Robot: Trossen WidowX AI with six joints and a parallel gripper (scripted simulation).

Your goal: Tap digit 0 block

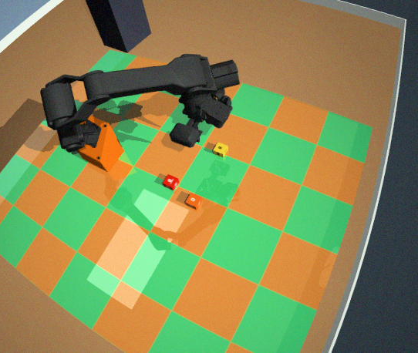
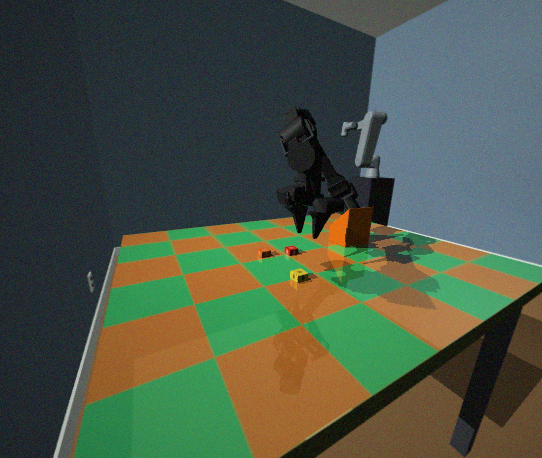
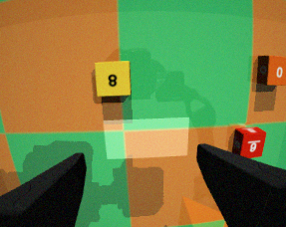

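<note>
The orange block (image 1: pixel 193 201) (image 2: pixel 264 253) (image 3: pixel 278 71) shows a white 0 and sits on the checkered table, near the right edge of the wrist view. The red block (image 1: pixel 170 182) (image 2: pixel 291 251) (image 3: pixel 250 142) beside it shows a barred digit, 6 or 9. The yellow block (image 1: pixel 220 149) (image 2: pixel 298 275) (image 3: pixel 113 79) shows a black 8 and stands apart from them. My gripper (image 2: pixel 307 234) (image 3: pixel 142 156) is open and empty, raised above the table and off to the side of all three blocks. Its fingertips are hidden in the top view.
An orange wedge (image 1: pixel 109 148) (image 2: pixel 358 227) stands at the arm's base. A dark pillar (image 1: pixel 124 23) stands beyond the table edge. A grey robot arm (image 2: pixel 368 140) is in the background. The red and orange blocks lie close together with a small gap.
</note>
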